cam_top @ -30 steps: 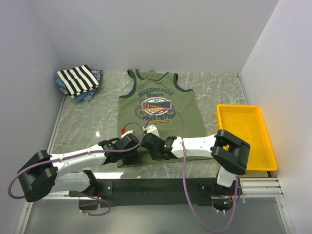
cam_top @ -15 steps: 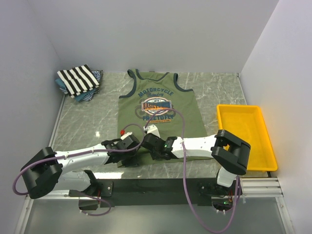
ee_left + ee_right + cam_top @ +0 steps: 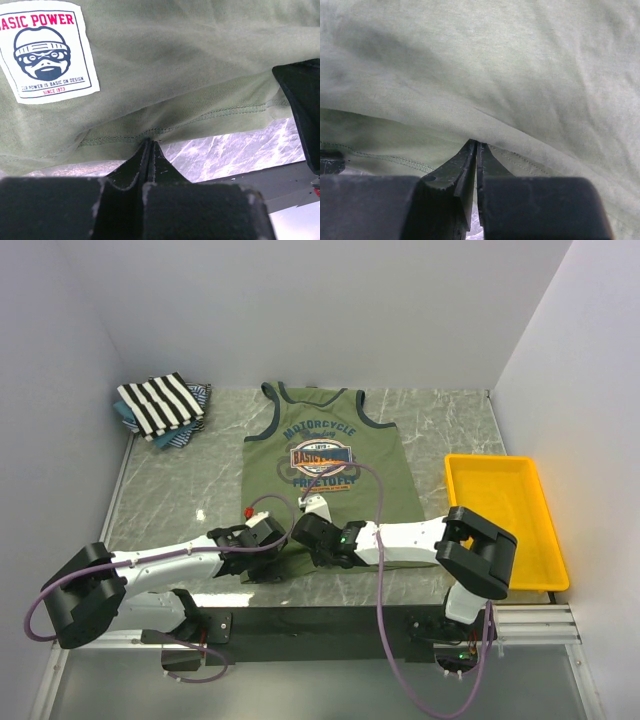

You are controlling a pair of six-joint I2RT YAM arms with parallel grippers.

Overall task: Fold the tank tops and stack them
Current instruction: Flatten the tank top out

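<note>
The olive green tank top lies flat on the table, print up, neck towards the far wall. My left gripper and right gripper sit close together at its near hem. In the left wrist view the left gripper is shut on the stitched hem, below a white "BASIC POWER" label. In the right wrist view the right gripper is shut on the green cloth, which fills that view. The black-and-white striped tank top lies folded on blue patterned ones at the far left corner.
A yellow plastic tray stands at the right edge of the marble table. Grey walls close off the far, left and right sides. Cables loop over the near part of the green top. The right gripper's black body shows in the left wrist view.
The left arm has drawn in a little towards the near hem and both grippers have stayed almost in place. The tank top's body has not moved.
</note>
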